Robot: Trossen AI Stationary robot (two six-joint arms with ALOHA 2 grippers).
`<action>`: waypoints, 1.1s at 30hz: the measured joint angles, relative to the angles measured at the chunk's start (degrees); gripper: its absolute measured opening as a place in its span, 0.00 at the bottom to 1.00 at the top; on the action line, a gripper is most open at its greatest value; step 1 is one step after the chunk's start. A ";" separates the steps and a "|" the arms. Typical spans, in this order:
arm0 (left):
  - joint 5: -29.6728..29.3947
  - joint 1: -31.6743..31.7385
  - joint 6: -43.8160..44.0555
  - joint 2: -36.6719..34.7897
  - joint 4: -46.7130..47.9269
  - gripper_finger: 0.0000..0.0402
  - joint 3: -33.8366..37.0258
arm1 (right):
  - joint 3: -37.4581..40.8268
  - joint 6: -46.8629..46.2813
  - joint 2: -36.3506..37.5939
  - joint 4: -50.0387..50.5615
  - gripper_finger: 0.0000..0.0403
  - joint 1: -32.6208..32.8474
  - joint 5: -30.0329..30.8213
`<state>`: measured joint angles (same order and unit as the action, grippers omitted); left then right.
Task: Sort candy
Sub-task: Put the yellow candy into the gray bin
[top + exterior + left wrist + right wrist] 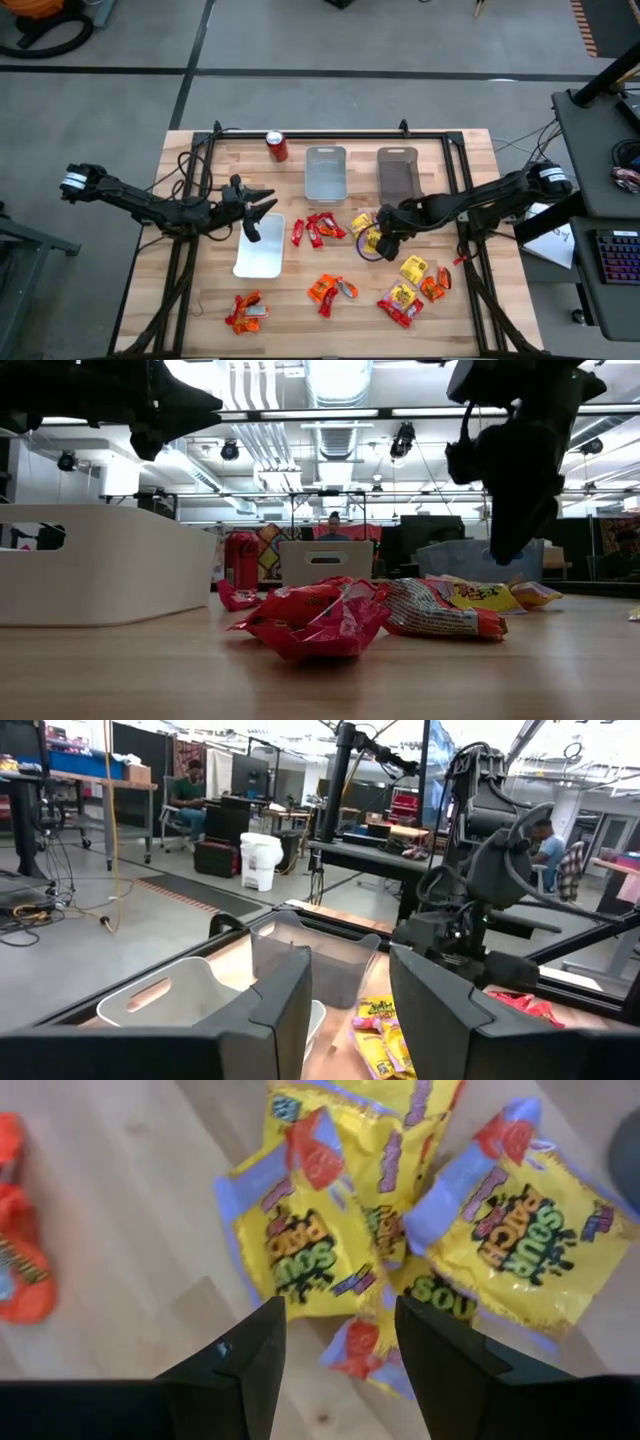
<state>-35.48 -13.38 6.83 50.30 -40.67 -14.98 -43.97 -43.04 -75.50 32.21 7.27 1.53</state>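
Candy lies in loose groups on the wooden table: a pile of yellow packets [366, 232] [470, 1250], red packets [318, 230] [320, 622], orange packets [330, 290], and mixed ones [405, 295] at the near right. My right gripper [384, 238] [335, 1355] hangs open, pointing steeply down just above the yellow pile without touching it. In the low view its fingertips [505, 550] stand clear above the yellow packets [480, 596]. My left gripper [258, 207] [350, 1010] is open and level, with nothing between its fingers, above the white tray's [258, 262] far end.
A clear tray [326, 172] and a dark tray [397, 172] stand side by side at the far middle, a red soda can [277, 146] to their left. More orange packets [245, 312] lie at the near left. A black frame rail [340, 134] runs along the far edge.
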 joint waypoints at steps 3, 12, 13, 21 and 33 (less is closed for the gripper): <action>-0.02 0.01 -0.15 0.00 -0.04 0.30 0.00 | -0.71 -0.42 -2.09 -0.22 0.45 0.00 0.03; -0.02 0.01 -0.15 0.02 -0.02 0.30 0.00 | -3.46 -0.42 -9.70 -1.67 0.45 0.00 0.03; -0.02 0.01 -0.15 0.02 -0.02 0.30 0.00 | -3.79 -0.42 -10.50 -1.72 0.45 0.00 0.03; -0.04 0.01 -0.35 0.08 -0.03 0.30 0.00 | -5.85 -0.44 -15.53 -1.77 0.39 0.00 -0.03; -0.07 0.01 -0.35 0.87 -0.04 0.30 0.04 | -6.71 -0.38 -15.68 -1.22 0.08 -0.02 0.01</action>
<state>-35.55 -13.37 6.48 51.18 -40.71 -14.94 -50.68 -43.42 -91.18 30.98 7.25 1.54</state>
